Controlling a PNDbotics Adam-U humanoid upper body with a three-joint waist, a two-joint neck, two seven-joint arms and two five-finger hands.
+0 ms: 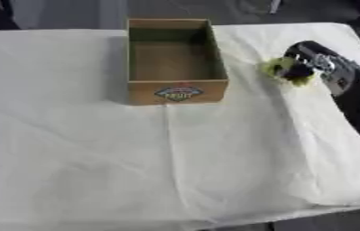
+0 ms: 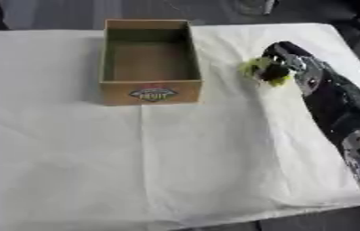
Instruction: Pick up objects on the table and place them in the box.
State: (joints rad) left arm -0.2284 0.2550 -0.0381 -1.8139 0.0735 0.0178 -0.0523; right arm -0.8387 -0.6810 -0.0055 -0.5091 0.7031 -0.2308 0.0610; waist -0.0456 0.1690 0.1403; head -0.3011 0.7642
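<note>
Right hand (image 1: 307,61) curled around yellow-green object (image 1: 281,68), at three o'clock from cardboard box (image 1: 176,92); risks clipping near wall, dropping outside.

Right hand (image 2: 289,63) extended forward, fingers curled.

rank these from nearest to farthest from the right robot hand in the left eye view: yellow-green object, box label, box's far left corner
1. yellow-green object, in the right robot hand
2. box label, on the box's near wall, to the left
3. box's far left corner, farthest left

Table (image 1: 72,158), white cloth (image 1: 214,149); cardboard box (image 1: 176,92), yellow-green object (image 1: 281,68).
</note>
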